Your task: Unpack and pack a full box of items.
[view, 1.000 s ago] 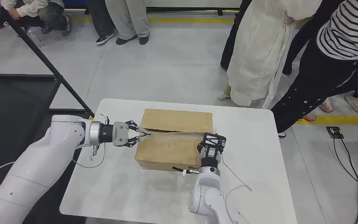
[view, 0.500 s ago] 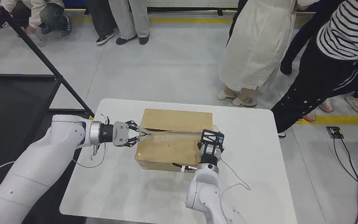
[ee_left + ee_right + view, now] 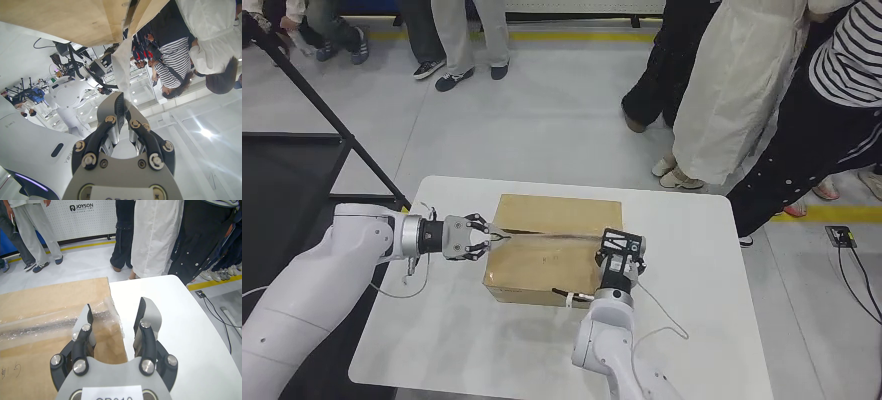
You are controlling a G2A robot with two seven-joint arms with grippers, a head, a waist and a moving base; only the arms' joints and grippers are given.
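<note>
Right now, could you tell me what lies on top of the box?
Clear tape along the seam, one end pinched by the left gripper; closed flaps hide the contents.

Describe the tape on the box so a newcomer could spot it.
On the white table sits a brown cardboard box. A clear tape strip runs along its top seam, one end pinched in the left gripper. Only it is glossy and see-through.

The box [image 3: 552, 262] sits on the counter [image 3: 697, 300]: left gripper [image 3: 493, 236] on the tape [image 3: 547, 235] at its left end, right gripper [image 3: 623, 242] at its right end.
</note>
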